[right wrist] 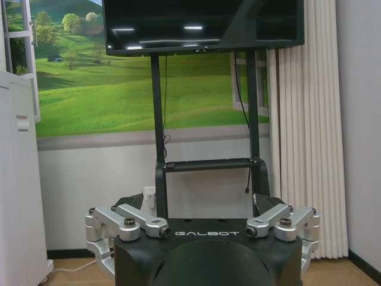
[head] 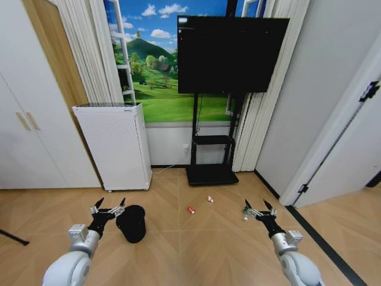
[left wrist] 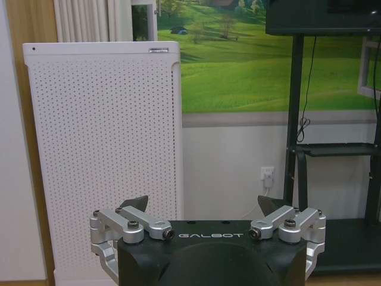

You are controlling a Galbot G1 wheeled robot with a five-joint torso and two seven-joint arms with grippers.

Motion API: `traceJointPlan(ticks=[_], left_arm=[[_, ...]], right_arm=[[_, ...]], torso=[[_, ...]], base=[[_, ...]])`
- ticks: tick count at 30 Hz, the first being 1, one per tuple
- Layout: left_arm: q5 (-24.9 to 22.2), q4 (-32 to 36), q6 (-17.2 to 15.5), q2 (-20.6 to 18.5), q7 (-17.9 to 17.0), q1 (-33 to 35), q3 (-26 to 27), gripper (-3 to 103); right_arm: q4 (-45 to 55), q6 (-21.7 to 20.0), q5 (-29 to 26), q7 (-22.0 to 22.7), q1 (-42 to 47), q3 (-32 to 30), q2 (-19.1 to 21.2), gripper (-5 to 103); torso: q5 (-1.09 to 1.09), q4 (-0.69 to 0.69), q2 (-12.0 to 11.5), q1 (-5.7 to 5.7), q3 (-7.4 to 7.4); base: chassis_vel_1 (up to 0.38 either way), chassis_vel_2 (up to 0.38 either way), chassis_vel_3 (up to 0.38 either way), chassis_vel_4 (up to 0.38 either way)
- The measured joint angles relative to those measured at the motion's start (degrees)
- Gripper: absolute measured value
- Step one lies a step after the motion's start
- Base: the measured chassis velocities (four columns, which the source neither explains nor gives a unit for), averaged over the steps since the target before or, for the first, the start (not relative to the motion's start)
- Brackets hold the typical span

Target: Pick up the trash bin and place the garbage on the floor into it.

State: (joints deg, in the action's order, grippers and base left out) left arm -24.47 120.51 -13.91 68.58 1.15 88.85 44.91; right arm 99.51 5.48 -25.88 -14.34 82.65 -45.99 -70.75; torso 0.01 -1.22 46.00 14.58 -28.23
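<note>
Both arms are held out low in front of the robot, nothing in either claw. Left gripper [head: 108, 207] has its fingers spread wide and empty, hovering above the floor [head: 178, 250]; the trash bin [head: 132, 223] stands upright just beside it, on its inner side and slightly nearer the robot, not touching. Right gripper [head: 258, 208] is also spread wide, empty. The green piece of garbage [head: 245, 218] lies on the floor just inside of and below the right claw's tips, partly hidden by them. The red crushed can [head: 191, 210] lies on the floor between the two claws, closer to the bin side than the green piece. The white-and-red scrap [head: 210, 199] lies a little beyond the red can, toward the TV stand [head: 211, 174]. From the left wrist, the wide-open fingers [left wrist: 136, 204] point at the white perforated appliance [left wrist: 104, 149], well ahead. From the right wrist, the open fingers [right wrist: 265, 202] face the TV stand and the curtain [right wrist: 306, 119].
</note>
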Motion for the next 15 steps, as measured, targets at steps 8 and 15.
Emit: traceJointPlan(ticks=[8,15], left_arm=[[0.33,-0.47,0.02,0.53,-0.01,-0.33,-0.29,100],[0.68,-1.33,-0.19,1.05,-1.04,-1.07,-1.7,100]], right_arm=[[-0.01,-0.23,0.02,-0.01,-0.13,0.02,0.1,100],[-0.94,0.22,-0.76,0.49,-0.7,0.06,0.14,100]], torso=[[0.0,0.01,0.01,-0.01,0.01],[-0.03,-0.01,-0.01,0.04,-0.02]], base=[[-0.358,0.351,0.352,-0.359],[-0.336,0.341,0.338,-0.335]])
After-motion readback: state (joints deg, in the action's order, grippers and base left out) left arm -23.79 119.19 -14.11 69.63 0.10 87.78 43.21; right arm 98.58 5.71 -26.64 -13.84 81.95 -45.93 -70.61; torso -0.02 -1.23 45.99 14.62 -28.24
